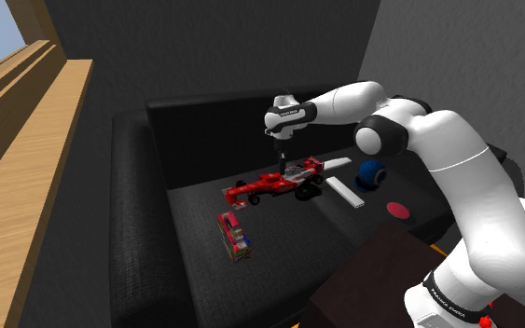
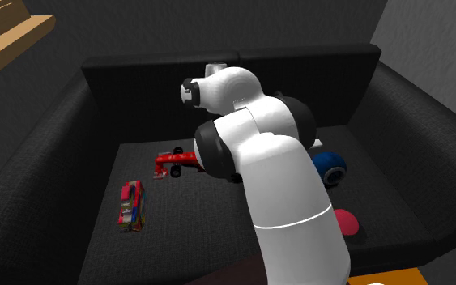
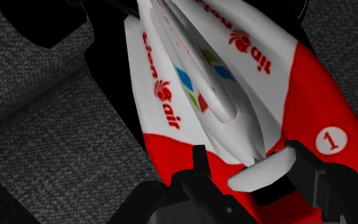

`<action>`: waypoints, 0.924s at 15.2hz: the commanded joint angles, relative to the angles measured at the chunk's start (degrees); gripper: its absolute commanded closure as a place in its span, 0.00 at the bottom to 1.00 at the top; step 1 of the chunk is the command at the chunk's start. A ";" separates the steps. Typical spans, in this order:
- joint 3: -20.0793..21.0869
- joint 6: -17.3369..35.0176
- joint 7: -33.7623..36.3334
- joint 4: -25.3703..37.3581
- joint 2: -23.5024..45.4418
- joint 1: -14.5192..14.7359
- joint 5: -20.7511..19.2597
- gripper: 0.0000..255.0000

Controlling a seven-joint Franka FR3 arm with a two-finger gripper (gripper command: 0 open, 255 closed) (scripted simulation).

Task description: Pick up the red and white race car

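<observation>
Race car (image 1: 274,184), red and white, lying on the seat of a black sofa (image 1: 139,224), directly beneath the gripper (image 1: 277,170). In the shoulder view its long axis runs from lower left to upper right, nose end lower. We cannot tell whether its dark wheels rest on the cushion or hang just above it.

In the wrist view the gripper (image 3: 254,167) straddles the narrow body crosswise, one black finger (image 3: 199,164) on each flank, clasping the car (image 3: 171,95) between them. We judge the grasp made; the coming move is a straight lift, with the long, overhanging ends liable to tip.

The car's shell is smooth and tapered, white along the spine, red on the sides, with red lettering and a numeral 1 in a white disc (image 3: 329,141). The seat fabric (image 3: 44,146) is coarse and woven.

Nearby on the seat: a small red toy vehicle (image 1: 233,233), a flat white bar (image 1: 344,194), a blue ball (image 1: 373,173) and a red disc (image 1: 397,211).
</observation>
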 commanded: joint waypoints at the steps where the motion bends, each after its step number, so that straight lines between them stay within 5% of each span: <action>1: -0.10 -0.65 0.02 0.01 -0.74 0.01 -0.10 1.00; 14: -0.67 -7.30 0.66 2.01 -5.45 0.13 -0.90 1.00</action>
